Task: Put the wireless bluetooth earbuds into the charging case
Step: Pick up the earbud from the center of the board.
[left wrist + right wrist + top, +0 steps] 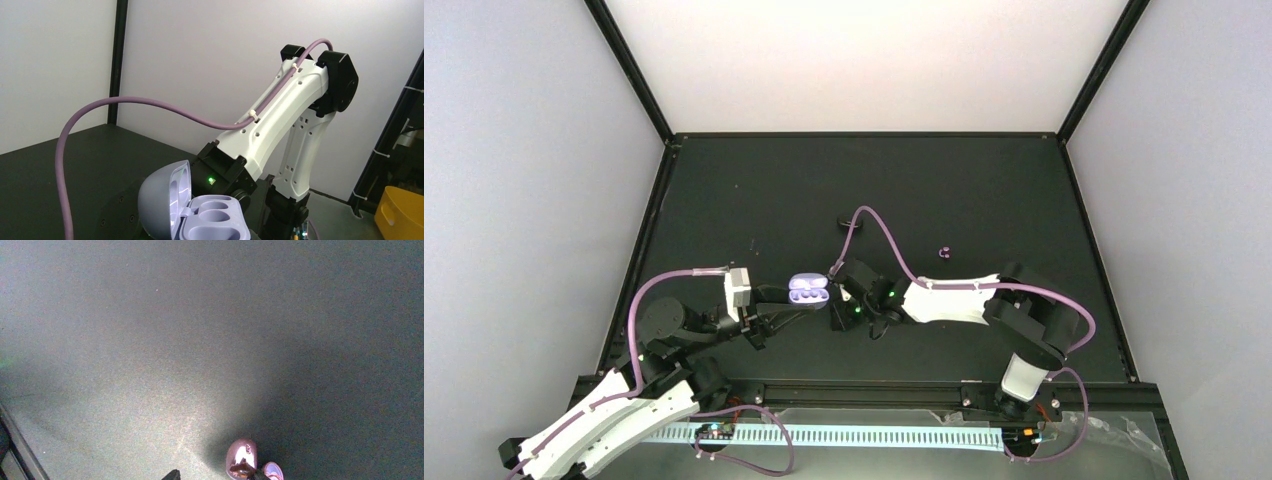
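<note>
Charging case (pixel 212 220) open, both sockets empty, sitting at my left end effector (pixel 792 299); can't tell its grip. One earbud (pixel 241 458) is at my right end effector (pixel 837 308) tips, can't tell if pinched. Second earbud (pixel 944 251) lies well apart on the tabletop (pixel 984 190), so neither is inserted yet.

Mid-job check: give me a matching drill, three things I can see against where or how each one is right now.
Things:
1. charging case
2. loose earbud
3. purple cable

States:
A. tied along the white right arm
B. open, both sockets empty
C. alone on the table, to the right of the case

Pairs: 1-B, 2-C, 3-A
</note>
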You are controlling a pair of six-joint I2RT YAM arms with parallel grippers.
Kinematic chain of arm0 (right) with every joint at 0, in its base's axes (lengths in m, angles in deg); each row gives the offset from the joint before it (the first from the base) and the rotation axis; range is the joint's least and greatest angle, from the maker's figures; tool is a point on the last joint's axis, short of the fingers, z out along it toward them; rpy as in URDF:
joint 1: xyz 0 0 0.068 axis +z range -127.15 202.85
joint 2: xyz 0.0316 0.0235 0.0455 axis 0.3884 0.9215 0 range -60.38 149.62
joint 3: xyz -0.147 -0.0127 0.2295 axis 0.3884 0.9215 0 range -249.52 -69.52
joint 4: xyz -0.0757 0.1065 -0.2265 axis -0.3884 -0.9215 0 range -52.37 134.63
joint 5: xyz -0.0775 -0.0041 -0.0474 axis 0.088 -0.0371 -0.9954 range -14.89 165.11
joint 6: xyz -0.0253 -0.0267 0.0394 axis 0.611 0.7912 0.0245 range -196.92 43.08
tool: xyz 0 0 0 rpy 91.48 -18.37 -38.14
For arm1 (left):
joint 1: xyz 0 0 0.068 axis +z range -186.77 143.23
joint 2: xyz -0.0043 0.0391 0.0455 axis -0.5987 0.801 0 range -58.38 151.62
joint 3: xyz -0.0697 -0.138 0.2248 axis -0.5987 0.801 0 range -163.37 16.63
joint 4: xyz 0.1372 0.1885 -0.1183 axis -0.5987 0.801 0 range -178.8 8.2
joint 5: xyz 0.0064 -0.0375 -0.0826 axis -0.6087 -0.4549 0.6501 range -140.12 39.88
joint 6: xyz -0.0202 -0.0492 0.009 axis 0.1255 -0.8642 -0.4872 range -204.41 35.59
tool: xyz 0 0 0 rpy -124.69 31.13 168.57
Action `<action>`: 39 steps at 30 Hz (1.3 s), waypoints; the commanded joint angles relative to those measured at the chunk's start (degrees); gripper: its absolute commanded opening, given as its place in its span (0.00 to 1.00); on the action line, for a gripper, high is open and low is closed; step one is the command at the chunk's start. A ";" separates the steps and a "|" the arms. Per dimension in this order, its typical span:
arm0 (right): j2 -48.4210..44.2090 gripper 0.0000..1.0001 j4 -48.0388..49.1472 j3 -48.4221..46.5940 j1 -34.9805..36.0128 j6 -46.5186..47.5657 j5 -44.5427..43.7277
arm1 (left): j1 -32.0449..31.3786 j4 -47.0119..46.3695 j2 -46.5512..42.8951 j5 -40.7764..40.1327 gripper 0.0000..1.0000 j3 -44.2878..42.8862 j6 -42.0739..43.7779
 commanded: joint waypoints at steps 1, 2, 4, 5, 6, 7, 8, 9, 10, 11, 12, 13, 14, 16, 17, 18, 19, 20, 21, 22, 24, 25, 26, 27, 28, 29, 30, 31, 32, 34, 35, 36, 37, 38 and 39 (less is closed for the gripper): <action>0.92 0.35 -2.29 -0.11 0.05 1.37 -4.08 | -0.30 -0.56 0.05 -0.71 0.02 -0.39 0.21; 1.09 0.35 -2.41 -0.20 0.08 1.68 -4.30 | -0.31 -0.67 0.09 -0.67 0.02 -0.29 0.21; 1.45 0.35 -2.64 -0.15 0.23 2.08 -4.71 | -0.34 -0.76 0.19 -0.66 0.01 -0.27 0.23; 1.54 0.34 -2.67 -0.19 0.40 2.32 -5.05 | -0.31 -0.77 0.29 -0.66 0.02 -0.22 0.23; 1.63 0.32 -2.75 -0.30 0.56 2.50 -5.42 | -0.30 -0.78 0.35 -0.68 0.01 -0.19 0.21; 1.84 0.31 -2.95 -0.55 0.67 2.64 -5.71 | -0.30 -0.88 0.36 -0.73 0.02 -0.19 0.25; 2.14 0.30 -3.37 -0.96 0.84 2.73 -6.50 | -0.30 -0.95 0.37 -0.67 0.02 -0.11 0.21; 2.46 0.28 -3.74 -1.28 1.00 2.83 -7.17 | -0.30 -0.94 0.45 -0.66 0.02 -0.10 0.19; 2.60 0.25 -4.08 -1.49 1.18 2.74 -8.17 | -0.30 -0.93 0.47 -0.66 0.01 -0.10 0.17; 2.57 0.24 -4.06 -1.62 1.18 2.62 -8.95 | -0.30 -0.93 0.51 -0.67 0.02 -0.10 0.14; 2.49 0.23 -3.89 -1.64 1.22 2.45 -9.62 | -0.30 -0.96 0.50 -0.71 0.02 -0.10 0.12; 2.31 0.23 -3.74 -1.64 1.23 2.19 -10.23 | -0.32 -0.92 0.42 -0.67 0.02 -0.10 0.15; 2.21 0.22 -3.52 -1.77 1.19 1.93 -10.79 | -0.30 -0.89 0.41 -0.74 0.02 -0.10 0.12; 2.07 0.19 -3.10 -2.15 1.26 1.76 -11.56 | -0.30 -0.75 0.32 -0.91 0.02 -0.03 0.12; 2.13 0.18 -2.99 -2.49 1.38 1.75 -11.66 | -0.30 -0.80 0.28 -0.92 0.02 -0.01 0.12; 2.40 0.16 -3.10 -3.01 1.40 1.86 -11.43 | -0.30 -0.75 0.21 -0.92 0.02 0.01 0.12; 2.72 0.15 -3.27 -3.68 1.41 2.00 -11.22 | -0.30 -0.80 0.25 -0.92 0.02 0.07 0.08; 3.07 0.15 -3.40 -4.15 1.41 2.08 -10.87 | -0.30 -0.82 0.26 -0.92 0.01 0.01 0.05; 3.14 0.14 -3.13 -4.44 1.46 2.15 -10.49 | -0.30 -0.84 0.24 -0.92 0.02 0.01 0.03; 3.08 0.14 -2.67 -4.46 1.53 2.19 -10.31 | -0.32 -0.84 0.22 -0.92 0.02 0.04 0.09; 3.18 0.13 -2.31 -4.80 1.57 2.22 -9.94 | -0.32 -0.78 0.13 -0.99 0.02 0.06 0.14; 3.27 0.13 -2.37 -5.07 1.58 2.24 -9.99 | -0.30 -0.78 0.12 -1.05 0.01 0.08 0.14; 3.42 0.12 -2.34 -5.28 1.58 2.26 -9.99 | -0.30 -0.82 0.10 -1.06 0.01 0.08 0.12; 3.61 0.10 -2.45 -5.45 1.58 2.30 -9.94 | -0.31 -0.85 0.14 -1.09 0.02 0.12 0.12; 3.82 0.09 -2.50 -5.61 1.58 2.27 -9.91 | -0.30 -0.90 0.18 -1.10 0.02 0.12 0.12; 3.93 0.09 -2.62 -5.80 1.52 2.25 -9.91 | -0.30 -0.87 0.26 -1.13 0.02 0.09 0.20; 3.64 0.09 -2.55 -5.67 1.58 2.13 -10.03 | -0.31 -0.88 0.27 -1.21 0.02 0.08 0.21; 2.97 0.10 -2.24 -5.30 1.58 2.03 -10.14 | -0.30 -0.84 0.13 -1.20 0.02 0.08 0.29; 1.84 0.13 -1.46 -4.42 1.53 2.05 -10.18 | -0.30 -0.77 0.13 -1.26 0.02 0.08 0.37; -0.94 0.24 1.05 -2.48 1.58 2.77 -9.36 | -0.32 -0.54 -0.16 -1.40 0.02 0.08 0.51; -2.18 0.28 1.82 -1.59 1.58 3.35 -8.99 | -0.30 -0.37 -0.28 -1.57 0.02 0.08 0.55; -3.44 0.31 2.24 -0.93 1.58 4.27 -8.92 | -0.30 -0.34 -0.33 -1.70 0.02 0.08 0.56; -4.50 0.34 2.33 -0.39 1.58 5.22 -9.00 | -0.30 -0.26 -0.41 -1.86 0.02 0.08 0.56; -5.36 0.35 2.30 0.01 1.56 6.54 -9.17 | -0.30 -0.33 -0.45 -1.89 0.02 0.08 0.64; -5.98 0.37 2.25 0.24 1.49 7.81 -9.33 | -0.30 -0.41 -0.36 -1.89 0.02 0.08 0.65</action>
